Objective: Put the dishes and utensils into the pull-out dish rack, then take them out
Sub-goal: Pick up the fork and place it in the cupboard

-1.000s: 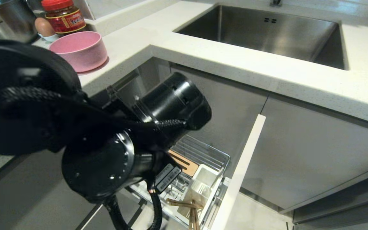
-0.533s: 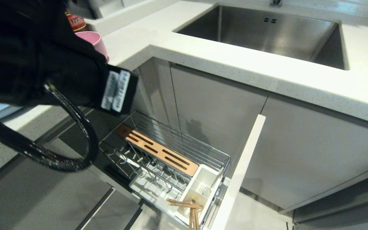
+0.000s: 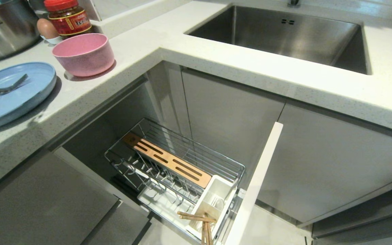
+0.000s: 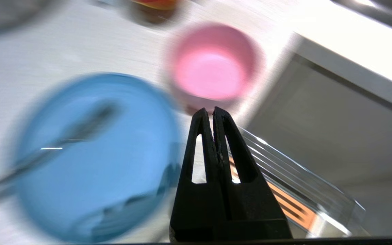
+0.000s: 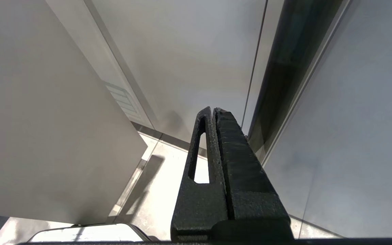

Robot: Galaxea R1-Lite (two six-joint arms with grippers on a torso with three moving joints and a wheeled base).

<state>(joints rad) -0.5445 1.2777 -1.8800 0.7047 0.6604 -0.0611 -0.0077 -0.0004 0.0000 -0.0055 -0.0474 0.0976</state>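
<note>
Above the tabletop, the left end effector, pinched shut and empty, has swung up out of the rack, leaving the chopsticks in it; plate, fork and bowl await.

Left arm clears the head view, uncovering the counter and the rack

One second earlier the left arm's black bulk fills the left of the head view, hiding most of the pull-out dish rack; half a second earlier it sits higher, at the upper left, covering the counter; now it is gone from that view altogether. The light-blue plate with the fork lying on it is newly uncovered, the pink bowl shows whole, and the rack's wooden strip and plate prongs are exposed. The left gripper, fingers pressed together, shows only in its wrist view, above the plate and bowl.
</note>
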